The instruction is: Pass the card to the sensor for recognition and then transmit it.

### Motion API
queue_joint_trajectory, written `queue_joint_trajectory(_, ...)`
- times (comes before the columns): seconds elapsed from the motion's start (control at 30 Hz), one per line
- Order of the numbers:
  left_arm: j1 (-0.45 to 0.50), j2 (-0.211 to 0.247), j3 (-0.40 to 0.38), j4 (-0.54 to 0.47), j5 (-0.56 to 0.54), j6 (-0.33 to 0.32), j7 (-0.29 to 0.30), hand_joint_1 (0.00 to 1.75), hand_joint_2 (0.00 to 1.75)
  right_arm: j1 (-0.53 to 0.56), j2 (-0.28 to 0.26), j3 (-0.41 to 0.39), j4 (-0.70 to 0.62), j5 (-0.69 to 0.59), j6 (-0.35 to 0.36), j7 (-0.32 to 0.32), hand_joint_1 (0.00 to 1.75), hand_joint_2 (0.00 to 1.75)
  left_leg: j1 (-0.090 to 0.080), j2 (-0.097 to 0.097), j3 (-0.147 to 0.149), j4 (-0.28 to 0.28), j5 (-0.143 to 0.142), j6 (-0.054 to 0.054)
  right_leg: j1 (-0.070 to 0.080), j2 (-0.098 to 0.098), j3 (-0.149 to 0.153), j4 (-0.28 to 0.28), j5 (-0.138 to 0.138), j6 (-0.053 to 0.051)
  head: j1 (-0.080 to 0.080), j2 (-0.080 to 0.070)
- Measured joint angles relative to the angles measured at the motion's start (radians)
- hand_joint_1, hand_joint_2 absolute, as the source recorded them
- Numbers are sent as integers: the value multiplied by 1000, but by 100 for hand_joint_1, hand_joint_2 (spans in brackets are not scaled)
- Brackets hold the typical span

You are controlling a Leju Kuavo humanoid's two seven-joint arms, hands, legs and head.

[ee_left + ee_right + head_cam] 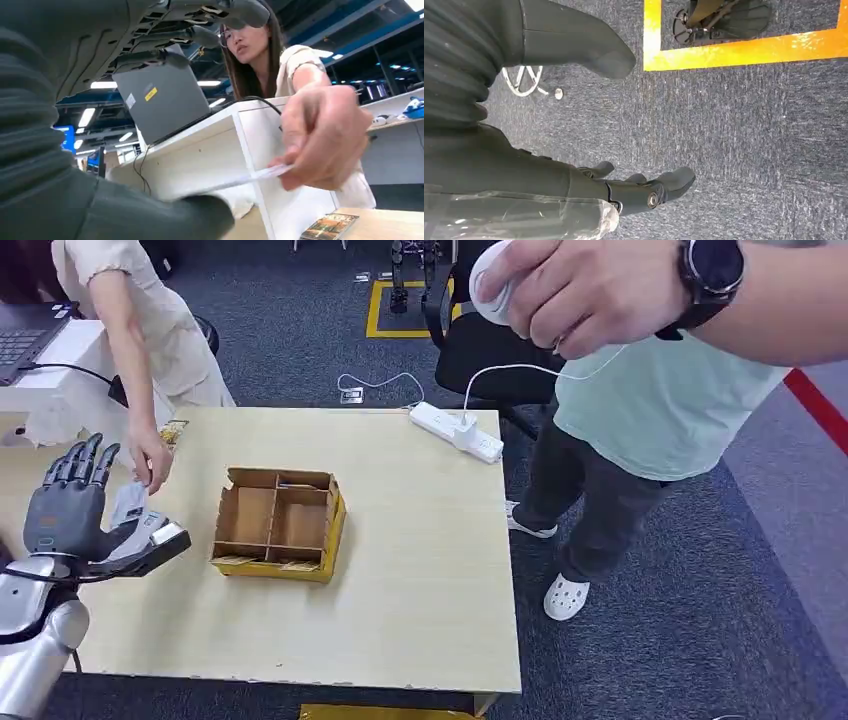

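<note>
The robot's left hand [75, 510], fingers spread, apparently has a white card [128, 502] across its palm at the table's [420, 570] nine o'clock edge; a person's hand [152, 458] pinches the card's far end. The right hand [624, 192] hangs empty, fingers apart.

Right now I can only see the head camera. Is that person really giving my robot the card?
Observer: Yes. The left wrist camera looks along the card. The person's hand pinches one end and points the other end toward your left hand.
Operator: Where's my other hand? I can't see it at all!
Observer: The right wrist camera shows your right hand hanging over the grey carpet, holding nothing.
</note>
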Motion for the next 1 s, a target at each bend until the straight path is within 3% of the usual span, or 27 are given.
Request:
queue_joint_trajectory(0.2, -1, 1, 0, 19, -24, 13, 21, 175, 175, -1, 0, 0, 0, 2, 1, -9, 0, 175, 0, 0, 0, 0, 0, 0, 0, 0, 0, 0, 0, 0, 0, 0)
queue_joint_trajectory(0.7, -1, 1, 0, 32, -26, 34, 5, 175, 175, -1, 0, -5, 0, 5, 1, -18, 0, 175, 0, 0, 0, 0, 0, 0, 0, 0, 0, 0, 0, 0, 0, 0)
queue_joint_trajectory(0.87, 0, 3, 0, 32, -20, 30, -15, 175, 175, -1, 0, -5, 0, 9, 1, -18, 0, 175, 0, 0, 0, 0, 0, 0, 0, 0, 0, 0, 0, 0, 0, 0)
queue_joint_trajectory(1.0, -5, 3, -4, 40, -40, -2, 11, 175, 175, -1, 0, -8, 0, 10, 0, -18, 0, 175, 0, 0, 0, 0, 0, 0, 0, 0, 0, 0, 0, 0, 0, 0)
